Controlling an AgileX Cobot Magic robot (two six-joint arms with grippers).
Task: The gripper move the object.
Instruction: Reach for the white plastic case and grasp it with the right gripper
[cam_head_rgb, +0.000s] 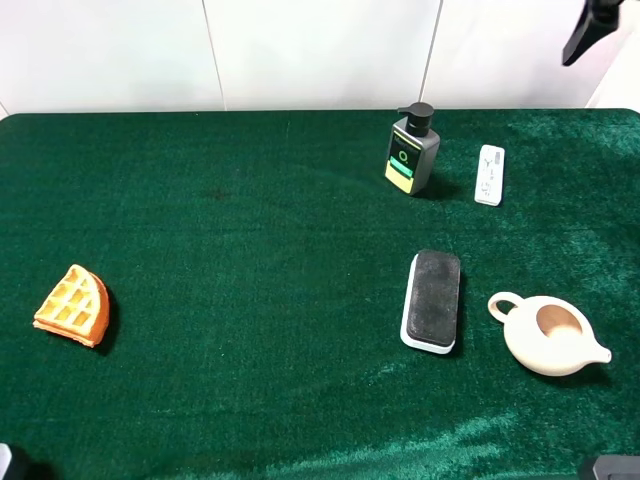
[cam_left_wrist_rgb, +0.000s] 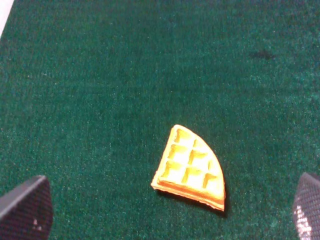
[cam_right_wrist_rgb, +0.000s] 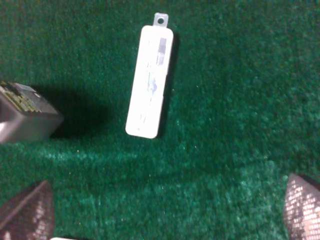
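The object is a small flat white stick (cam_head_rgb: 489, 175) with faint grey marks. It lies on the green cloth at the back right, just right of the dark pump bottle (cam_head_rgb: 412, 150). In the right wrist view the stick (cam_right_wrist_rgb: 150, 80) lies lengthwise ahead of my right gripper (cam_right_wrist_rgb: 165, 212), which hovers above it, open and empty. Only the two fingertips (cam_right_wrist_rgb: 302, 207) show. A dark part of the right arm (cam_head_rgb: 590, 30) shows at the top right of the high view. My left gripper (cam_left_wrist_rgb: 167, 210) is open and empty above a waffle wedge (cam_left_wrist_rgb: 190, 170).
A black-topped white eraser block (cam_head_rgb: 433, 299) lies at the front right, with a cream teapot-like pot (cam_head_rgb: 548, 335) beside it. The waffle wedge (cam_head_rgb: 72, 305) lies at the far left. The bottle's corner (cam_right_wrist_rgb: 25, 117) shows close to the stick in the right wrist view.
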